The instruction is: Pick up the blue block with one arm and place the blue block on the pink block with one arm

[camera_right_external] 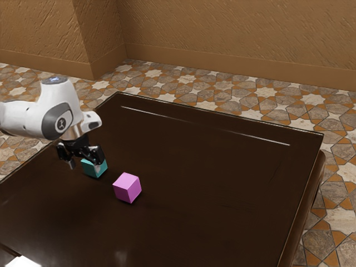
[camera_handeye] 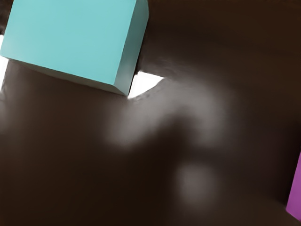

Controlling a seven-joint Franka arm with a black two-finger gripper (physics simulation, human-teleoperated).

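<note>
Exterior view, left of frame: the gripper is low over the blue block on the dark table, with the pink block just beside. Whether it grips, I cannot tell. Wrist view: the blue block sits close under the hand, the pink block apart from it.

A simulated home-like room; a dark glossy wooden table stands on star-patterned floor tiles, ringed by textured ochre walls.

Robot arm: smooth, rounded white shell segments. The joint housing carries a grey circular cap with a small dark mark, and a pale blue disc on top. A black gripper hangs from a white flange.
</note>
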